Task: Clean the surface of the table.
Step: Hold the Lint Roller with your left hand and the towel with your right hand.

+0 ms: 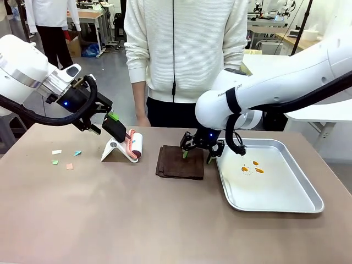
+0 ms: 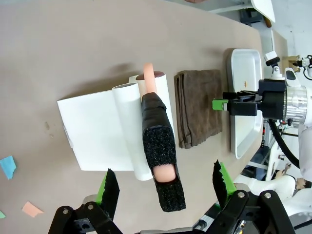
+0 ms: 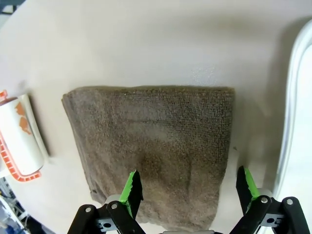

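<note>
The brownish table (image 1: pixel 137 220) carries several small paper scraps (image 1: pixel 66 158) at its left. A lint roller (image 1: pixel 132 145) leans on a white stand (image 1: pixel 113 150). Its black foam handle (image 2: pixel 163 161) lies between the spread fingers of my left gripper (image 2: pixel 165 183), which is open and clear of it on both sides. From the front, the left gripper (image 1: pixel 104 124) hovers at the handle's upper end. A folded brown cloth (image 1: pixel 180 162) lies at mid-table. My right gripper (image 1: pixel 201 149) hangs open just over the right edge of the cloth (image 3: pixel 151 146), fingers (image 3: pixel 131 187) straddling it.
A silver metal tray (image 1: pixel 297 203) with orange smears (image 1: pixel 251 168) sits right of the cloth, close to the right gripper. A person in a white top (image 1: pixel 184 49) stands at the far edge. The table's near half (image 1: pixel 110 231) is bare.
</note>
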Robot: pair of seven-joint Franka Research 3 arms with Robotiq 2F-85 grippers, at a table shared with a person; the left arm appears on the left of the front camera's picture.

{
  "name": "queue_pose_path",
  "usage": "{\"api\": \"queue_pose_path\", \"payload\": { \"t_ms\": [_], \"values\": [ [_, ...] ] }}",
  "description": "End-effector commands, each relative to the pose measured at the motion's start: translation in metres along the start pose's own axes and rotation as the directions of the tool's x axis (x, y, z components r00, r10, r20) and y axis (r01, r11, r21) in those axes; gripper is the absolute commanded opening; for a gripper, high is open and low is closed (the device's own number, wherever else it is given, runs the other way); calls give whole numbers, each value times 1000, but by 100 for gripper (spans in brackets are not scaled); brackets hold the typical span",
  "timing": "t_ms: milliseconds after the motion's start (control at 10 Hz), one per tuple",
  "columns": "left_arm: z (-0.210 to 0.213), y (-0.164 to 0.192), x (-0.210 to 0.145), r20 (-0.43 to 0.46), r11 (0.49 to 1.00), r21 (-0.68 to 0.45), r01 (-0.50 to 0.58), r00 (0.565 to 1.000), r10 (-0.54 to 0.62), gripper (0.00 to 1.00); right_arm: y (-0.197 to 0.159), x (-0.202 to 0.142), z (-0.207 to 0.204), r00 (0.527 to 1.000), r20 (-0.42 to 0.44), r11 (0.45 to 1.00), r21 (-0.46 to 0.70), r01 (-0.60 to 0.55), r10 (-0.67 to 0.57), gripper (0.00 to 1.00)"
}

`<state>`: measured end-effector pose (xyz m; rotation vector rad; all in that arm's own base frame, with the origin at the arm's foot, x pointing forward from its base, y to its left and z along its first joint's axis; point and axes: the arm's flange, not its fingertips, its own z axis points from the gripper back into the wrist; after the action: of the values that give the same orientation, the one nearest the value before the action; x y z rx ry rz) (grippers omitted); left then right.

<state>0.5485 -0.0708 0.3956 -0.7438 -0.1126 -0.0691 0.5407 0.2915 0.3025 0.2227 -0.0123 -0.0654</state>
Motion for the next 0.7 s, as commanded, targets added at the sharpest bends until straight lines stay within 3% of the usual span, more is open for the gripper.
{"api": "queue_pose_path", "payload": {
  "t_ms": [0,100,200,300,400,500,600],
  "values": [
    [1,-2,2,-14,1000,-2,26,1000,-26,100,8,0,0,999,44,998,-58,5,-2,100],
    [1,-2,1,-2,999,2,40,999,-40,71,11,-2,0,998,55,997,-70,-15,19,100],
    [2,-3,1,-1,999,-2,42,999,-42,43,13,-4,0,997,67,996,-81,-34,40,40],
    [2,-3,1,2,999,-5,48,999,-48,12,15,-6,-1,996,79,995,-93,-41,49,40],
    [2,-3,1,8,998,-8,55,998,-55,0,17,-7,-3,994,100,993,-112,-40,52,0],
    [1,-4,2,11,998,-12,55,998,-55,0,19,-7,-5,992,108,991,-123,-44,58,35],
    [1,-4,1,18,998,-12,57,998,-57,0,21,-8,-8,992,106,989,-135,-54,69,0]
  ]
}}
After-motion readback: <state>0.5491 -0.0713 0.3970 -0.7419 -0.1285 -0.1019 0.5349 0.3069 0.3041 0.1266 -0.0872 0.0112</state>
